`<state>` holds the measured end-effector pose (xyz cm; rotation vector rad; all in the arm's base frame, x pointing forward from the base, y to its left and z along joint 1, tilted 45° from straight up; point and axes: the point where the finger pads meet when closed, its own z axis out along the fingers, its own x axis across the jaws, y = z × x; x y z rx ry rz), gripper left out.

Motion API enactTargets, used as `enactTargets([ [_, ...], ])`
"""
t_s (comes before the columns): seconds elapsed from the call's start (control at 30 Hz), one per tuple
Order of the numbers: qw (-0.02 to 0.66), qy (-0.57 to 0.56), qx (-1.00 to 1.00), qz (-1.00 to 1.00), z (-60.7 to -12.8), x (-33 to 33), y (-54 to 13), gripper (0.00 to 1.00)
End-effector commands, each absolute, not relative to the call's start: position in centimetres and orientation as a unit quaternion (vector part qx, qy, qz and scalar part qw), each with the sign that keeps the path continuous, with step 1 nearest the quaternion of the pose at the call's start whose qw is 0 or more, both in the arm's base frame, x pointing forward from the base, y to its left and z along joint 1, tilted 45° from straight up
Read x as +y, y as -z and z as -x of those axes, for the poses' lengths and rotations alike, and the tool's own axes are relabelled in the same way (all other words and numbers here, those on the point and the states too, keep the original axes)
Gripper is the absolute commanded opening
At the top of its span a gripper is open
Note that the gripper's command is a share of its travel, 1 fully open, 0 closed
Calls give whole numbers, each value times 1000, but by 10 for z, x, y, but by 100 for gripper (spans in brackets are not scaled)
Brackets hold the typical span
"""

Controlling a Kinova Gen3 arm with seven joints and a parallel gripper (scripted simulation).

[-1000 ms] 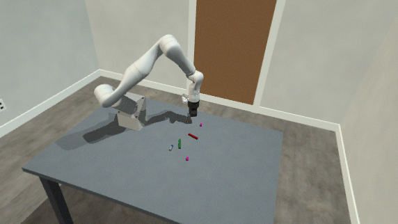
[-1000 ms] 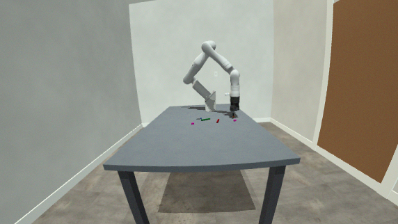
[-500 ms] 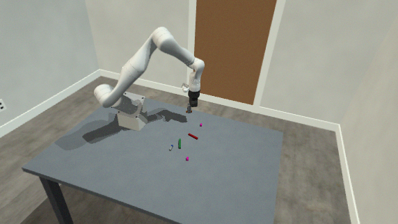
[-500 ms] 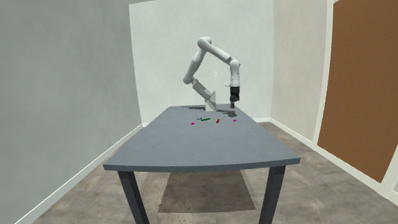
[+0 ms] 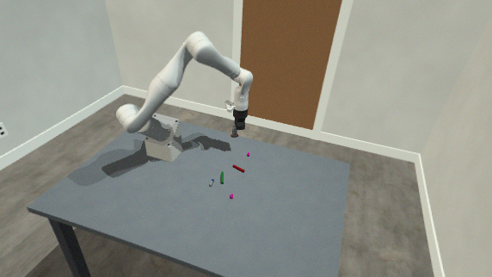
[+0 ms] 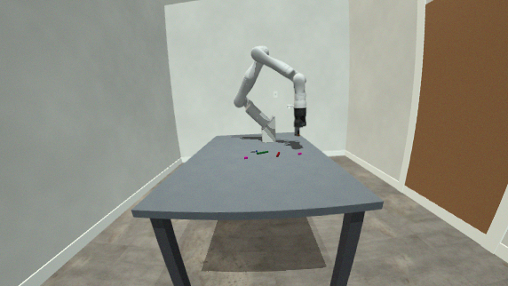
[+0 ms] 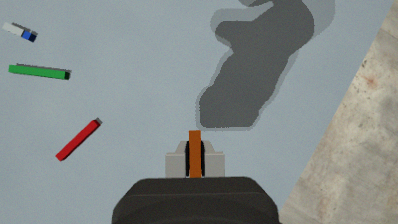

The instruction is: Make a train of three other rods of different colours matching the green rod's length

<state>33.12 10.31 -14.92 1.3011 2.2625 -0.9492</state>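
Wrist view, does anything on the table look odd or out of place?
Nothing looks damaged. The end effector grips an orange rod above the table. The green rod, red rod and grey-and-blue pair lie flat, scattered at different angles.

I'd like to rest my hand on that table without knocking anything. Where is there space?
The near half, from the nearer magenta rod to the table edge, is bare. The middle is crowded: green rod, red rod, grey rod. The gripper carries an orange rod.
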Motion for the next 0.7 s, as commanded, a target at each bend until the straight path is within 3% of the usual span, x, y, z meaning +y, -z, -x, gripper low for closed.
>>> enactTargets([
  [0.0, 181, 335, 802, -460, -332, 104, 149, 24],
  [0.67, 171, 333, 824, -425, -345, 92, 128, 24],
])
